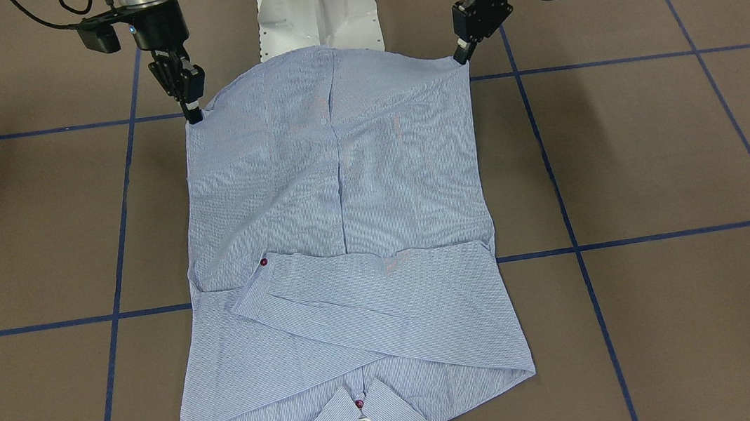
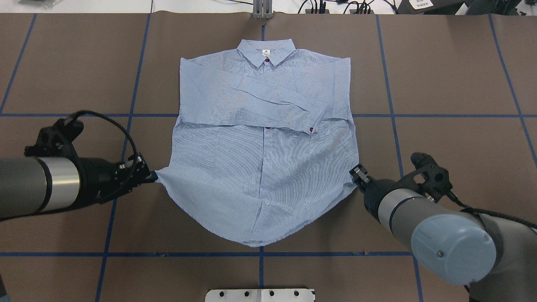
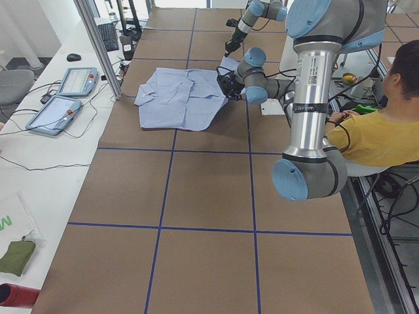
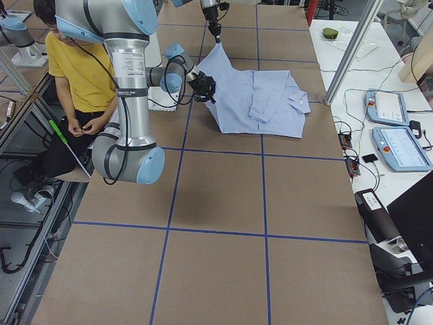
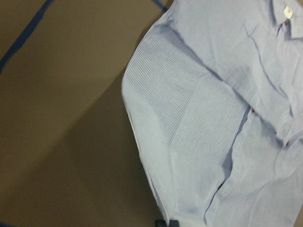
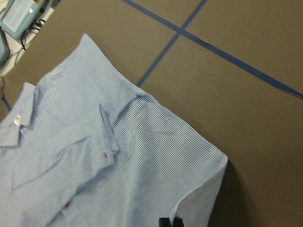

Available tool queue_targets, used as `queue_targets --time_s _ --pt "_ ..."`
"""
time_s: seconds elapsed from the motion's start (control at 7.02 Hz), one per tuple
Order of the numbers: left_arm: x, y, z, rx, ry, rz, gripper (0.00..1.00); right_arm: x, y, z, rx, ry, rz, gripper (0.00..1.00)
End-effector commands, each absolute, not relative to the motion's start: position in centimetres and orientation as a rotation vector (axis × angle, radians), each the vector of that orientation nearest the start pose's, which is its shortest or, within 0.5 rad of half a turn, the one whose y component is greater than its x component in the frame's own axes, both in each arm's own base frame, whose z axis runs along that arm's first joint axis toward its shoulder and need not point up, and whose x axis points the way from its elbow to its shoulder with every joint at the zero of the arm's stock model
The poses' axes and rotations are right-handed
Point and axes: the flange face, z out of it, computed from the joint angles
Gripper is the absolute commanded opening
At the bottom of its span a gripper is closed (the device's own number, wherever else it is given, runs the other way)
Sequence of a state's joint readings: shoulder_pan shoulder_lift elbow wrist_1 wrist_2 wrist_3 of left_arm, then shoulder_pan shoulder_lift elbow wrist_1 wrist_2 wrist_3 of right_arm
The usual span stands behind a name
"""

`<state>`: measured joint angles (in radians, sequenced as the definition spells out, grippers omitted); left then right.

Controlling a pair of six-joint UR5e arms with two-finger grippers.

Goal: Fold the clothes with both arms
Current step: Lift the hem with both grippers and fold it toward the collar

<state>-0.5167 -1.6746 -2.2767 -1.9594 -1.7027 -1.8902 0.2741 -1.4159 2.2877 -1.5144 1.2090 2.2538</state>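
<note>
The light blue striped shirt [image 2: 262, 167] lies front-up on the brown table, collar [image 2: 265, 53] at the far side, with both sleeves folded across the chest [image 1: 371, 303]. My left gripper [image 2: 153, 176] is shut on the hem's left corner. It also shows in the front view [image 1: 463, 56] and, at the frame's bottom edge, in its wrist view [image 5: 165, 222]. My right gripper [image 2: 355, 173] is shut on the hem's right corner, and shows in the front view [image 1: 194, 112] and its wrist view [image 6: 170, 221]. Both corners are raised off the table and the hem is stretched between them.
The white pedestal base [image 1: 317, 12] stands just behind the hem. A seated operator in a yellow shirt [image 3: 373, 134] is beside the robot. Two control tablets [image 3: 65, 98] and an aluminium post [image 3: 98, 46] stand beyond the table's far edge. Blue tape lines [image 2: 394, 115] grid the table.
</note>
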Motion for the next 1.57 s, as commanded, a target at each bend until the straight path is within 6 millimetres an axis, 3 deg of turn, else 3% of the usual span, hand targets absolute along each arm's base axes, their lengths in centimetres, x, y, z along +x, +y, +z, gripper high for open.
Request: queue_targets --time_s 0.0,0.14,0.28,0.43,0.57,0.85,1.0,1.14,1.42 --pt "31.5 -39.2 23.4 0.048 1.239 -0.744 0.0 -35.4 -34.0 22.6 0.213 -1.089 1.173 0.0" --pt "31.4 -40.4 23.9 0.038 1.227 -0.756 0.0 -34.6 -35.0 22.5 0.237 -1.092 1.2 0.0" --pt "31.9 -42.2 22.7 0.052 1.241 -0.768 0.0 -34.3 -35.6 22.5 0.315 -1.094 1.231 0.0" --pt "34.2 -44.8 22.8 0.052 1.22 -0.783 0.0 -36.4 -38.1 21.1 0.355 -1.1 1.254 0.0" --pt "36.0 -48.1 23.5 0.062 1.192 -0.81 0.0 -38.5 -41.1 22.3 0.385 -1.051 1.279 0.0" --pt "37.3 -53.1 27.1 0.121 1.139 -0.793 0.0 -37.9 -46.0 25.1 0.47 -0.954 1.226 0.0" --pt "38.4 -55.9 28.6 0.157 1.148 -0.776 0.0 -38.9 -49.8 27.3 0.414 -0.929 1.215 0.0" --pt "39.8 -58.9 30.4 0.196 1.134 -0.741 0.0 -38.8 -53.0 29.4 0.354 -0.958 1.204 0.0" --pt "42.8 -63.4 33.1 0.244 1.143 -0.703 0.0 -41.7 -57.4 33.6 0.31 -0.929 1.144 0.0"
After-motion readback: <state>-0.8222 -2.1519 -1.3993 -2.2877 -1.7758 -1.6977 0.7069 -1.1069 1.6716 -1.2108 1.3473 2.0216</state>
